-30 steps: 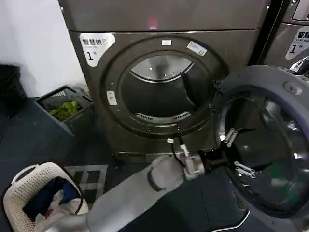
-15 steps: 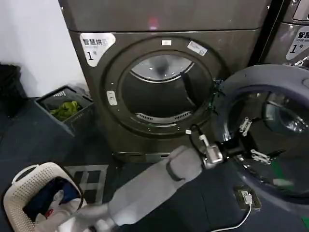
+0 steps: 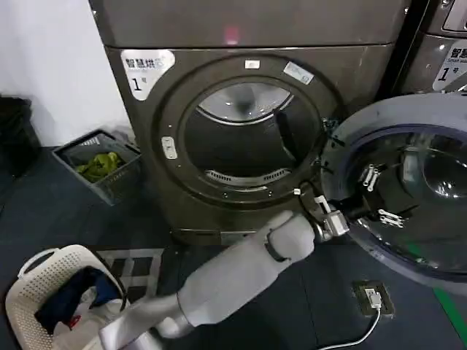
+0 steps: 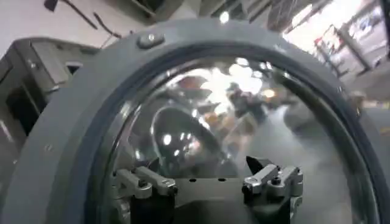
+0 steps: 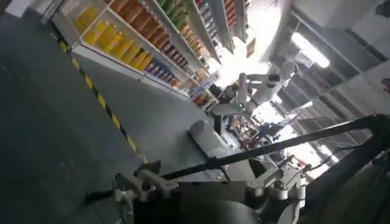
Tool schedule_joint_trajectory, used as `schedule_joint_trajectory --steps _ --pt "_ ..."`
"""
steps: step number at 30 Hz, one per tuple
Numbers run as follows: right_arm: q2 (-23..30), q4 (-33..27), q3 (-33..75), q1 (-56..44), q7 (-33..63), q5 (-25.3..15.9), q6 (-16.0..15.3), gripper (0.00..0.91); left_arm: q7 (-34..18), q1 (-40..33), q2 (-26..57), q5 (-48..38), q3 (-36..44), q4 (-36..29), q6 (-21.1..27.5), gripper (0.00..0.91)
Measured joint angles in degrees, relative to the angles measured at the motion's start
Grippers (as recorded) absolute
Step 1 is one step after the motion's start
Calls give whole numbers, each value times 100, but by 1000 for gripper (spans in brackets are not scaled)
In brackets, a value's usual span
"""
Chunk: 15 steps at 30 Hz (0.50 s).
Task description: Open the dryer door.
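Dryer door swung wide open, hanging on the hinge at the right edge of the dryer. Pale grey inner face turned toward the head camera, domed glass in the middle. Drum opening fully exposed, dark inside.

Left arm reaching from low front-left of the dryer, across below the drum opening, up to the door. Left gripper sitting right of the dryer's front, in front of the door's inner glass. Jaws spread wide, nothing pinched between them. Fingertips close to the glass; cannot tell whether touching.

Left wrist view: same gripper, two fingers well apart, facing the door's grey ring and domed glass.

Right gripper seen from its own wrist camera, pointing away from the dryer toward an open room with shelves. Jaws spread, nothing pinched.

Other items:
- White "1" label at the dryer's upper left corner.
- Neighbouring machine just right of the dryer, behind the open door.
- Grey crate with green contents on the floor just left of the dryer.
- White laundry basket with clothes, front-left of the dryer, well apart from it.
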Motion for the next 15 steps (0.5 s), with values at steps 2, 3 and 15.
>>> schedule_joint_trajectory --steps 2,3,15 --pt "15 18 0 0 -3 40 0 907 -67 -54 0 101 6 102 6 907" --pt "21 27 0 0 -5 48 0 907 -114 -73 1 173 9 158 10 907" --pt "81 117 -22 -7 -15 68 13 907 -356 -353 1 553 2 785 122 907"
